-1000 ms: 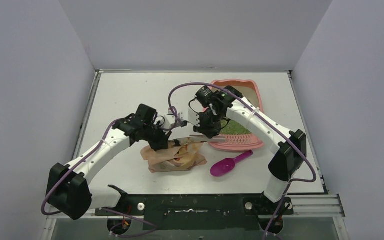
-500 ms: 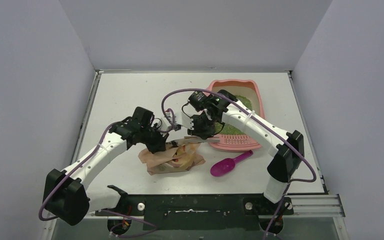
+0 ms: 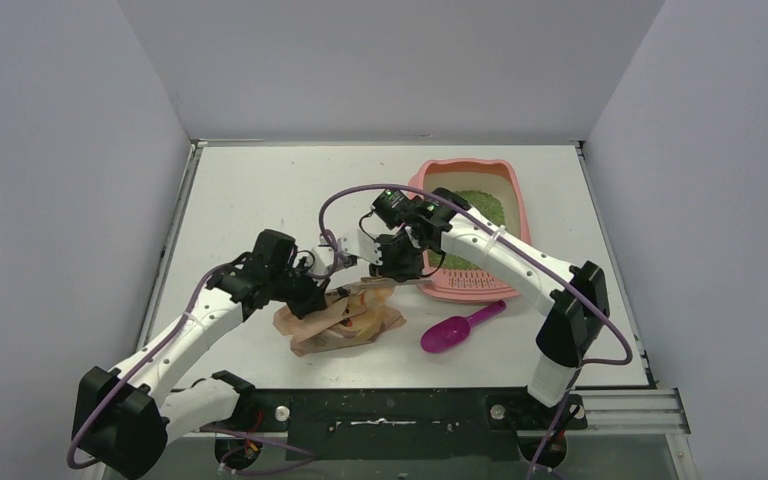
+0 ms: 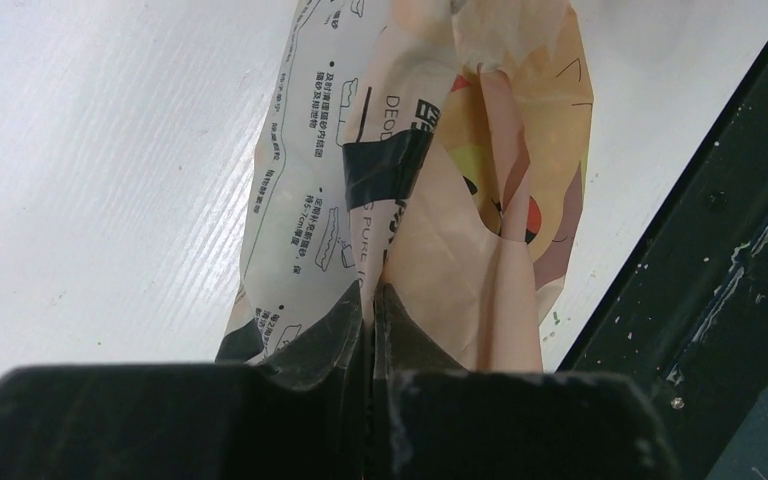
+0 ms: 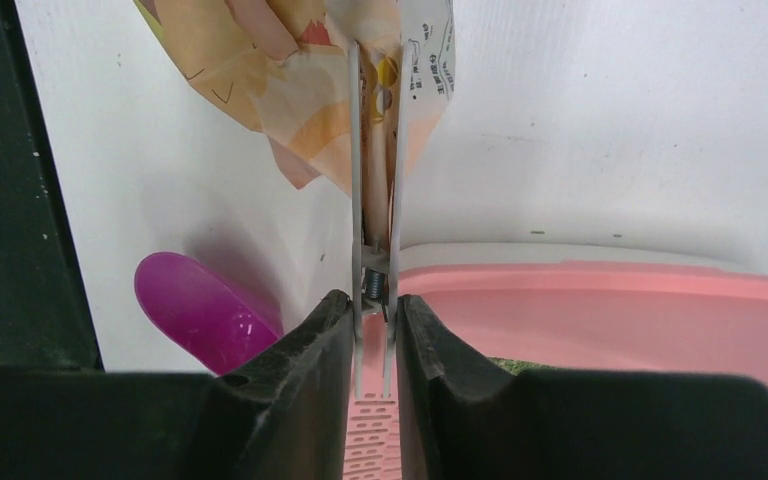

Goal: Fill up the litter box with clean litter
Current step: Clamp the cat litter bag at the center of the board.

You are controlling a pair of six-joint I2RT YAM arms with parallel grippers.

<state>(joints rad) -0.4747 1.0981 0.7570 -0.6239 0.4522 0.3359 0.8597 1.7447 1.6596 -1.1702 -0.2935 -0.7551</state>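
On my overhead feed the litter box sits at the right rear of the worktop. The green litter shows in its far half. My right arm reaches across the box's left side and blocks much of the bed from view. A purple cable loops up over that arm.

A magenta scoop lies flat on the worktop just beyond the slotted end of the box, without touching it. The crumpled paper bag lies between the two arms, left of the box.

The left end effector is clamped fully shut on a fold of the bag. The right end effector is nearly closed and squeezes the two thin arms of a spring clip. The clip's far end is open around the bag's edge. Behind it in the right wrist view I see the pink rim and the scoop's bowl.

The bag has columns of small Chinese print with little diagrams, too fine for me to read. Beside a black band I can make out "DEOD" and "PURE" (both cut off by creases). There is also an orange cartoon drawing.
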